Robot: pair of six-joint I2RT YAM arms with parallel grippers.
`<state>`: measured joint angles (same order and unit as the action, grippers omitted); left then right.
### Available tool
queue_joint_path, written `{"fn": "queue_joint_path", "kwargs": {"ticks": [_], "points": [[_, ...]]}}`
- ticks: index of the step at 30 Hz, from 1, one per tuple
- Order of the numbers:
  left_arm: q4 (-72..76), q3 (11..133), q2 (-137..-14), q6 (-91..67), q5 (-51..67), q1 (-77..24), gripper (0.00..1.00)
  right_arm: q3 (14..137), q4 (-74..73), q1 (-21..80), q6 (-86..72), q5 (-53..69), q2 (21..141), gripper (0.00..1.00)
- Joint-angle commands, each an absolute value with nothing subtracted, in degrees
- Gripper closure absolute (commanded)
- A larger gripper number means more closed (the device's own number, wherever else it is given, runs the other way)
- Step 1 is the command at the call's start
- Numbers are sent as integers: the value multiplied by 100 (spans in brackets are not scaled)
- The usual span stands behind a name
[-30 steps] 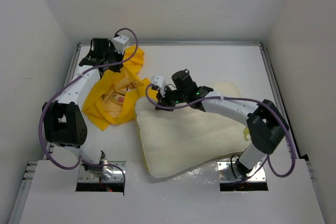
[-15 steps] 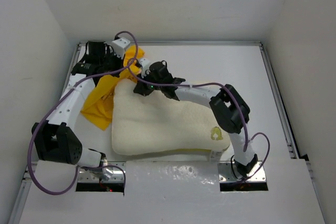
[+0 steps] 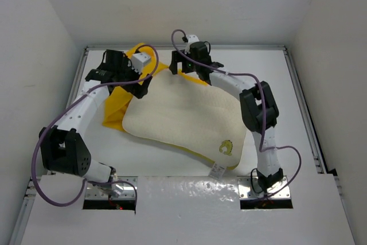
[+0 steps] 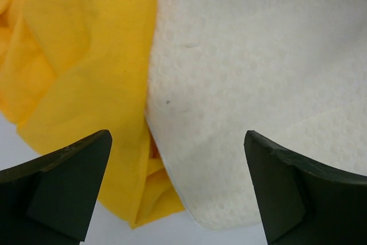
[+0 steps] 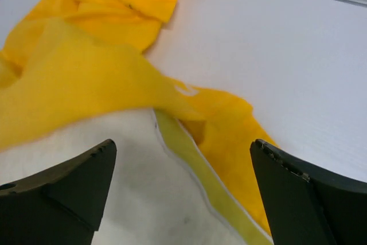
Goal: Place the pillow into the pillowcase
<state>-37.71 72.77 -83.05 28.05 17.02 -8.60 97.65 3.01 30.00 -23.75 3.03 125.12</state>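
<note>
Pillow [image 3: 183, 113] centred on table [image 3: 269, 78], far-left end tucked into pillowcase [image 3: 113, 104]. Left gripper [image 4: 178, 136] spread, empty, above that end; right gripper [image 5: 183, 142] spread, empty, over far corner. Right wrist view alone shows yellow-green seam [image 5: 198, 170] there.

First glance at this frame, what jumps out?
The big cream pillow fills the middle of the table. Its far-left end is tucked inside the bright yellow pillowcase, and the case sticks out crumpled at the pillow's left and far edges. Both arms reach to the pillow's far end, with the left gripper and right gripper open and holding nothing.
</note>
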Motion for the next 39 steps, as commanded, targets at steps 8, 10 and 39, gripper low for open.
{"fn": "queue_joint_path", "kwargs": {"ticks": [8, 10, 39], "points": [[-3112, 5283, -7453, 3374, -414, 130, 58, 6559, 640, 4258, -73, 211, 9722, 84], [-2822, 5125, -7671, 3471, -90, 639, 43, 5788, 1148, 4735, 638, 150, 9326, 54], [-1766, 4913, -8007, 3085, -113, 703, 100, 5537, 2575, 6469, 1653, -1951, 10995, 90]]}}
